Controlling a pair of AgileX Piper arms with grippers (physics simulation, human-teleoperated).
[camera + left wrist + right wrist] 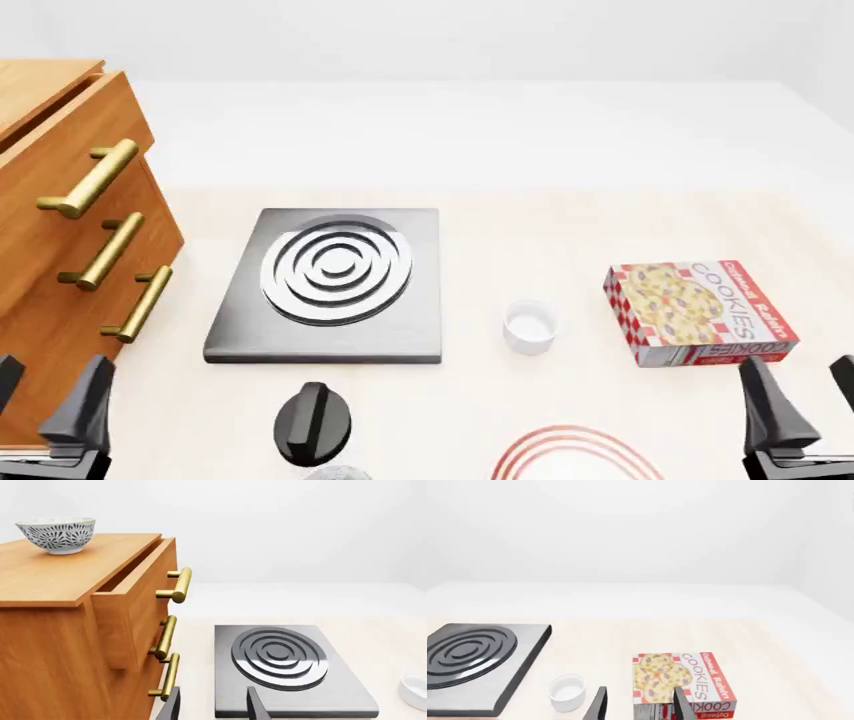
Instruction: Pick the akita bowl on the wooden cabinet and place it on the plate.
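Black fingers of left gripper (47,405) spread, nothing between; same for right gripper (797,400), spread and empty. Both parked low at near table edge, 7 and 5 o'clock in front view, well apart from everything (looks like rest pose, so task not yet started by the look of it).

Outward from left: wooden cabinet (60,230) just beside, at 9 o'clock, three brass handles (91,178) facing table centre. Top drawer (137,597) pulled slightly out in left wrist view. Akita bowl (59,534) upright on cabinet top, toward far corner, visible only from left wrist camera (cropped out of front view). High and left-side, so left arm judged the natural picker.

Grey stove (334,283) with silver rings at centre-left, flat on table, between cabinet and small white cup (530,327). Black knob-like object (315,422) at 6 o'clock below stove; identity unclear.

Outward from right: cookie box (698,312) near, at 4 o'clock, lying flat. Not part of task.

Plate (577,455) at 6 o'clock, near edge, only red rings of far rim showing, rest cut off. Sits between both arms, reachable from left.

Likely next: raise left gripper, clear cabinet edge, pinch bowl rim. Risk: clipping open drawer or handles on ascent.
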